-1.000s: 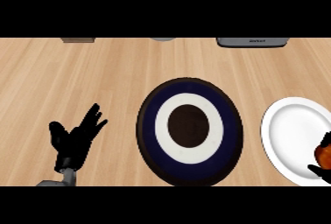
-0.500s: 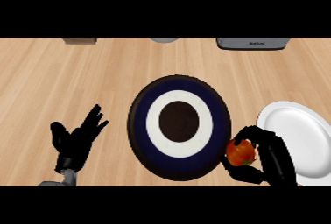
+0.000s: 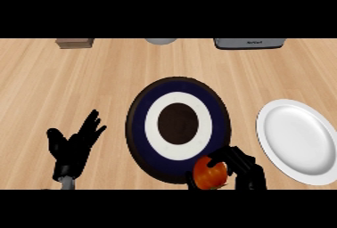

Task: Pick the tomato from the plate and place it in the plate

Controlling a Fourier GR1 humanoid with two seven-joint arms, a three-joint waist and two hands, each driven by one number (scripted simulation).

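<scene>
The red-orange tomato (image 3: 209,173) is held in my right hand (image 3: 245,170), whose fingers curl round it. It hangs over the near rim of the dark blue plate (image 3: 141,129), which has a white ring and a dark centre. The white plate (image 3: 296,140) lies to the right with nothing on it. At the lower left my left hand (image 3: 74,149) rests open, fingers up, apart from both plates.
Along the counter's far edge stand a brown block (image 3: 74,42), a grey round thing (image 3: 161,41) and a grey appliance (image 3: 250,43). Bare wooden counter lies left of the blue plate.
My right hand has carried the tomato leftward off the white plate to the blue plate's near rim. The left hand has stayed put.
</scene>
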